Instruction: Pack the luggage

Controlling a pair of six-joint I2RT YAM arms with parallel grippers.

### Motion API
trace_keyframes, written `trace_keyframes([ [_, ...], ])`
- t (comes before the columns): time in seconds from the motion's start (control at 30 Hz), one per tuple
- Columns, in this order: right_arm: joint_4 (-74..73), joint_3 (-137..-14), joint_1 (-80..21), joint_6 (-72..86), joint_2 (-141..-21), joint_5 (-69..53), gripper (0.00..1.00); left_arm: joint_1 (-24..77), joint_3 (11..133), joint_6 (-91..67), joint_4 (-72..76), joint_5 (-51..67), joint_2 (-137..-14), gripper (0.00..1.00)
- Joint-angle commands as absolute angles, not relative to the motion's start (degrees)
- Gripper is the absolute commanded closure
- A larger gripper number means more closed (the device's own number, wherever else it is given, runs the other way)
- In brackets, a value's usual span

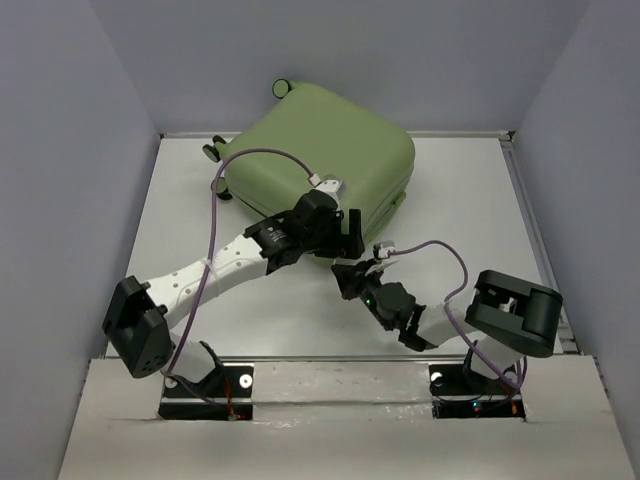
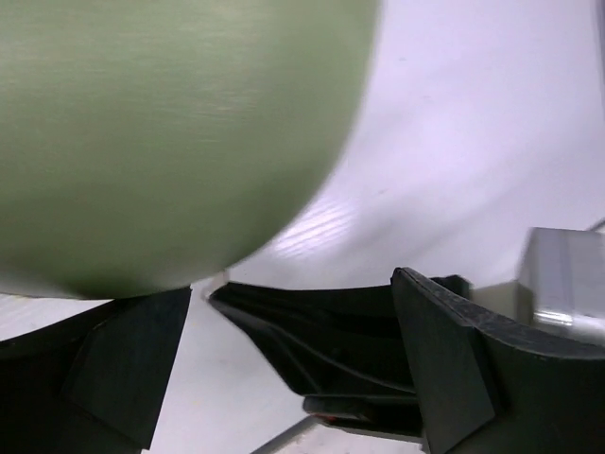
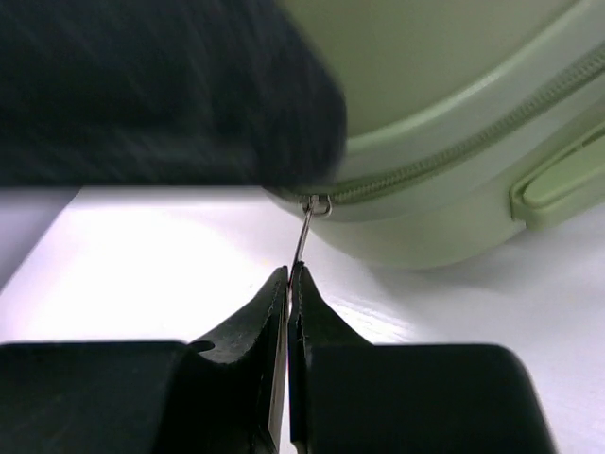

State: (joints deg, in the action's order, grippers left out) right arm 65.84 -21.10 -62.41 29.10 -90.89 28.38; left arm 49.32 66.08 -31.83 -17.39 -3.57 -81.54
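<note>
Right gripper (image 3: 287, 284) pinches the zipper pull (image 3: 304, 232) ahead of its tips, left gripper (image 2: 288, 288) spread beside the luggage (image 2: 170, 123); a skewed tug could slip the pull free.

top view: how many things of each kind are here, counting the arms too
luggage: 1
robot arms: 2, ending in the left gripper and the right gripper, which pinches the zipper pull
total: 3

Matt plastic luggage (image 1: 335, 150), metal zipper pull (image 3: 302, 235)
</note>
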Motion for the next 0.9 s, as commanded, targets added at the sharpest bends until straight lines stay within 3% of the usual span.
trace_keyframes([
  [0.0,75.5,-16.5,-68.6,33.9,-91.0,22.8,0.93,46.9,73.7,-29.6,4.7,2.3,-78.5,0.01],
  [0.17,64.9,-14.2,-68.6,34.7,-84.1,23.6,0.93,37.6,68.6,-33.2,3.0,6.8,-71.4,0.01],
  [0.3,58.4,-12.5,-68.6,34.6,-78.2,23.9,0.93,17.5,64.1,-36.4,1.6,11.2,-65.8,0.01],
  [0.43,51.6,-12.1,-68.6,33.7,-73.1,23.5,0.93,4.5,63.6,-37.4,1.6,13.5,-67.3,0.01],
  [0.67,39.4,-13.6,-68.6,31.5,-64.5,22.4,0.93,-5.3,69.8,-41.1,3.1,17.8,-79.7,0.01],
  [0.87,36.6,-14.1,-68.6,30.1,-62.4,20.2,0.92,-6.6,78.7,-43.2,2.6,21.0,-93.1,0.01],
])
